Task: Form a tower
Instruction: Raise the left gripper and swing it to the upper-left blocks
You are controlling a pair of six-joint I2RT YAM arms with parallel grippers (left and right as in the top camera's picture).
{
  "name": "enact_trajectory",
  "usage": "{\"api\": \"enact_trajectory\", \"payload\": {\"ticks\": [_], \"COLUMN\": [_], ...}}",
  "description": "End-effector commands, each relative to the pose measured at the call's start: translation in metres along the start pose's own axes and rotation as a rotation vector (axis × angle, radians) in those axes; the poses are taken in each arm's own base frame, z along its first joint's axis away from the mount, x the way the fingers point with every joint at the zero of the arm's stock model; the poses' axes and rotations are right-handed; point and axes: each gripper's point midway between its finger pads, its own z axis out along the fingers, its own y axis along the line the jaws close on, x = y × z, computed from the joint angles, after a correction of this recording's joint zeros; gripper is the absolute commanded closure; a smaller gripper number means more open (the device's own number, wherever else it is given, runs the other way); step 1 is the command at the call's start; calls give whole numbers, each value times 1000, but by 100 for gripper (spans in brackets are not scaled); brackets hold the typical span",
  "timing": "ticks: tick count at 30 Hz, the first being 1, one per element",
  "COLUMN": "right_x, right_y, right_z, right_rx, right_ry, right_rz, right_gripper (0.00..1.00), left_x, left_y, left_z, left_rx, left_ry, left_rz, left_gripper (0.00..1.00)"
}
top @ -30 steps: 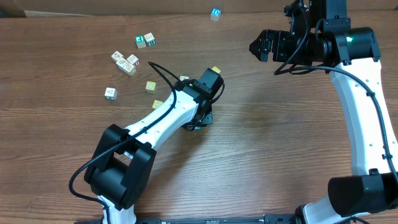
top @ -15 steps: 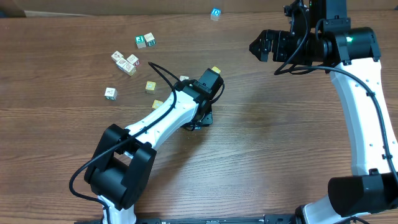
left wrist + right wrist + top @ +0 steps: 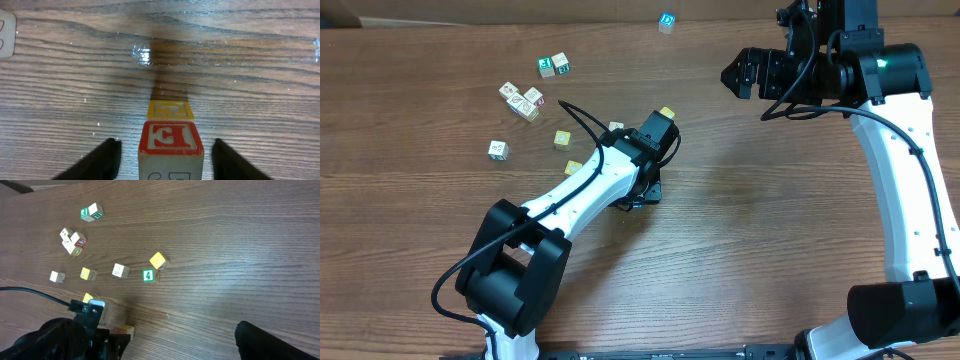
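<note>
Tower of small wooden toy cubes [image 3: 171,150], on the brown wooden tabletop [image 3: 250,75], is flanked without contact by the released left pincer [image 3: 165,143], the right pincer [image 3: 745,72] being held open well apart; placement is judged finished, so a straight vertical withdrawal is called for.

Bare table [image 3: 750,230] lies open between the two arms. The left arm [image 3: 580,195] slants across the left half, and loose cubes [image 3: 530,100] dot the far left. The tower [image 3: 170,137] stands between the left gripper's [image 3: 165,149] spread fingers, with a gap on each side. A yellow cube [image 3: 170,109] sits at the tower's base.
</note>
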Motion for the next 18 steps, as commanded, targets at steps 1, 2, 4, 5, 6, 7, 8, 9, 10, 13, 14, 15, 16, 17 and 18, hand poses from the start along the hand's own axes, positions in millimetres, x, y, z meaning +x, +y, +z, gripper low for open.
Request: {"api": "enact_trajectory", "payload": {"ticks": [1, 2, 4, 5, 6, 7, 8, 9, 10, 13, 14, 15, 16, 17, 18], "right_x": [-4, -4, -4, -4, -4, -4, -4, -4, -4, -4, -4, -4, -4, -4, -4], "right_y": [5, 5, 5, 5, 5, 5, 5, 5, 5, 5, 5, 5, 5, 5, 5], "right_z": [-6, -6, -6, -6, -6, -6, -6, -6, -6, -6, -6, -6, -6, -6, -6], "right_rx": [-1, -1, -1, -1, -1, -1, -1, -1, -1, -1, -1, -1, -1, -1, -1], "right_ry": [-21, -22, -22, -21, -21, -22, -22, -22, -22, -21, -22, -21, -22, -21, -21], "right_rz": [-14, -14, -14, -14, -13, -14, -14, -14, -14, -14, -14, -14, -14, -14, -14], "right_gripper": [0, 0, 0, 0, 0, 0, 0, 0, 0, 0, 0, 0, 0, 0, 0], "left_x": [3, 3, 3, 3, 0, -2, -6, -12, -18, -41, -50, -57, -65, -72, -77], "left_y": [1, 1, 1, 0, 0, -1, -1, -2, -2, 0, 2, 3, 6, 8, 11], "left_z": [-1, -1, -1, -2, -4, -6, -10, -16, -22, -48, -58, -67, -77, -86, -93], "left_rx": [-5, -5, -4, -3, 1, 4, 9, 15, 19, 35, 42, 48, 54, 58, 61], "left_ry": [-1, -1, -1, -3, -8, -13, -21, -31, -40, -72, -86, -99, -113, -125, -134], "left_rz": [-8, -8, -4, 6, 18, 23, 26, 29, 31, 26, 22, 19, 10, -3, -10], "left_gripper": [39, 39, 39, 38, 38, 37, 37, 36, 36, 36, 36, 36, 36, 36, 36]}}
